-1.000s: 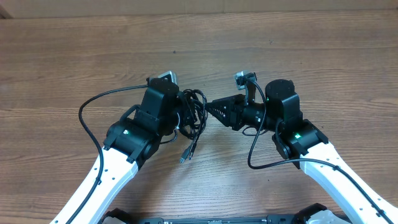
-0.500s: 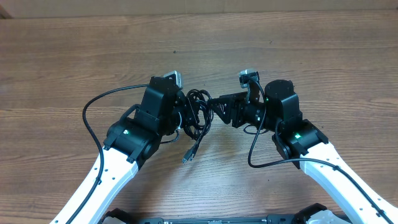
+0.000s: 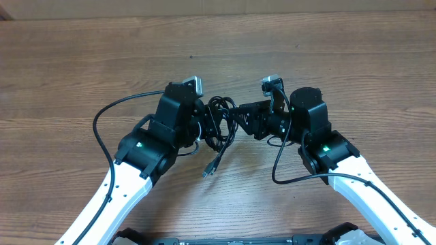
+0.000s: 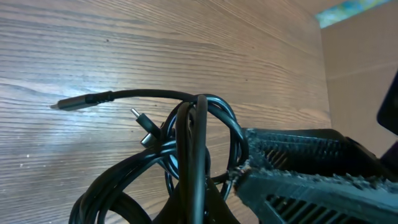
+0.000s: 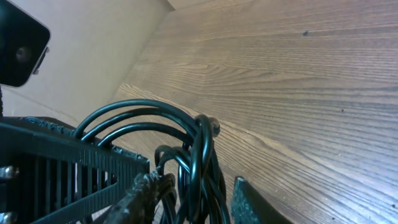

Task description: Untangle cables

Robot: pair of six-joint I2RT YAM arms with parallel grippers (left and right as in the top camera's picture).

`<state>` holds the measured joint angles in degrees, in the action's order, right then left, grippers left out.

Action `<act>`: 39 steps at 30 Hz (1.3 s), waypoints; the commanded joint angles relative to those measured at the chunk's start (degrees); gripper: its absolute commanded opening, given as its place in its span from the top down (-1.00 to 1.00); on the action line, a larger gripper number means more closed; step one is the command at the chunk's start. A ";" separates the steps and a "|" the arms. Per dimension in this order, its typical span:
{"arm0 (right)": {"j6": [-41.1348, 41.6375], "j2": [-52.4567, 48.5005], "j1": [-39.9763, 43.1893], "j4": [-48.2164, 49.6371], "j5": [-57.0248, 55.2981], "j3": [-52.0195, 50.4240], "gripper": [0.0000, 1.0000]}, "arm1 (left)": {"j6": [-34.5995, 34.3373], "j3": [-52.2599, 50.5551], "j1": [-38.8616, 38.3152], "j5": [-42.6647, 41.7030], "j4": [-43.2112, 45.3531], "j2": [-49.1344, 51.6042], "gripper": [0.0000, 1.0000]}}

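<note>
The cables (image 3: 219,120) are a tangled bundle of thin black loops held between my two grippers above the wooden table (image 3: 354,61). My left gripper (image 3: 207,128) is shut on the bundle; in the left wrist view its jaws (image 4: 199,214) pinch a strand of the cables (image 4: 205,124). My right gripper (image 3: 237,118) is open, with a finger on each side of the bundle; the right wrist view shows the loops (image 5: 200,149) between its fingertips (image 5: 198,182). One plug end (image 3: 210,170) hangs loose toward the front, and it also shows in the left wrist view (image 4: 71,103).
The left arm's thick black cable (image 3: 101,133) loops out to the left. The right arm's cable (image 3: 278,170) hangs in front of it. A pale wall (image 3: 204,5) runs along the table's far edge.
My right gripper has hardly moved and now straddles the bundle. My left gripper with the bundle has shifted slightly right, and the loose plug end has swung with it.
</note>
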<state>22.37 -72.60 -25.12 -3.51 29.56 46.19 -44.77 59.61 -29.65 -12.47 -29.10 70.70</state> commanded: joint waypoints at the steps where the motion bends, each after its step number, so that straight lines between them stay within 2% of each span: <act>1: -0.39 0.39 0.04 0.22 -0.61 1.07 0.31 | 0.85 1.29 -1.22 -1.07 1.05 0.09 0.91; 3: -1.42 0.39 0.04 0.24 -0.55 1.07 0.34 | 0.85 1.29 -1.70 -1.07 1.33 0.09 0.91; 7: -3.82 0.39 0.04 0.22 -0.39 1.07 0.63 | 0.85 1.29 -2.45 -0.85 1.53 0.13 0.92; 10: -3.80 0.39 0.04 0.22 -0.39 1.07 0.92 | 0.85 1.29 -2.49 -0.68 1.51 0.13 0.92; 16: -3.80 0.39 0.04 0.20 -0.37 1.07 0.92 | 0.09 1.29 -2.47 2.03 0.92 0.13 0.91; 22: -3.80 0.39 0.04 -0.70 -0.39 1.07 0.92 | -12.26 1.29 -2.40 11.72 -3.98 0.13 0.91; 26: -3.80 0.39 0.04 -1.75 -0.42 1.07 0.92 | -18.12 1.29 -2.40 14.47 -6.23 0.13 0.92; 39: -3.78 0.42 0.04 0.39 1.46 1.07 0.92 | -22.14 1.29 -2.40 17.14 -10.82 0.13 0.91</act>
<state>19.44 -72.60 -25.65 -4.05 31.16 46.19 -64.27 59.61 -32.67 -1.10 -39.05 70.81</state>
